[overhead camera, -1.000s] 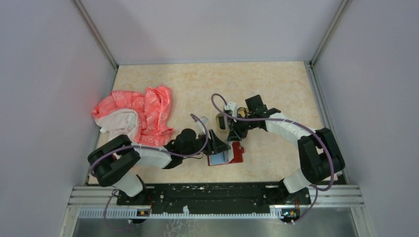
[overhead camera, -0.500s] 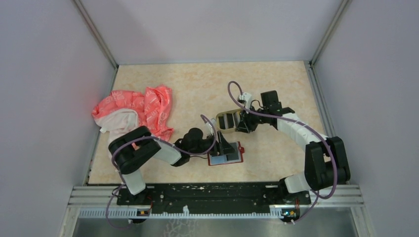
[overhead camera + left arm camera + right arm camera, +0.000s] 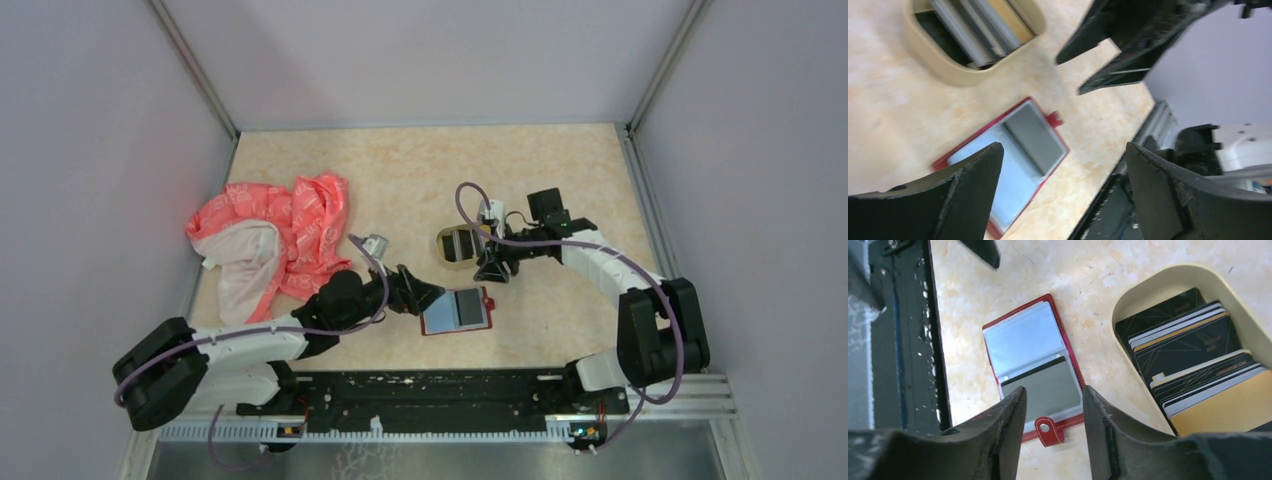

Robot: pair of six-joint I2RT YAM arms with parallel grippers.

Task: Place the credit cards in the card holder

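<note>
The red card holder [image 3: 457,310] lies open on the table, with a grey card [image 3: 1043,387] in one clear sleeve and a pale-blue sleeve [image 3: 1020,342] beside it. It also shows in the left wrist view [image 3: 1013,150]. Several credit cards [image 3: 1193,367], dark, gold-tan and pale, stand in the oval tan tray [image 3: 457,244]. My left gripper [image 3: 425,297] is open and empty just left of the holder. My right gripper [image 3: 490,270] is open and empty, hovering between the tray and the holder's snap tab [image 3: 1049,429].
A pink-and-white cloth [image 3: 275,235] lies bunched at the left of the table. The black rail [image 3: 440,395] runs along the near edge. Grey walls close in the back and both sides.
My left gripper has pulled back left off the holder, leaving it open and flat. My right gripper has risen a little and is still near the tray.
</note>
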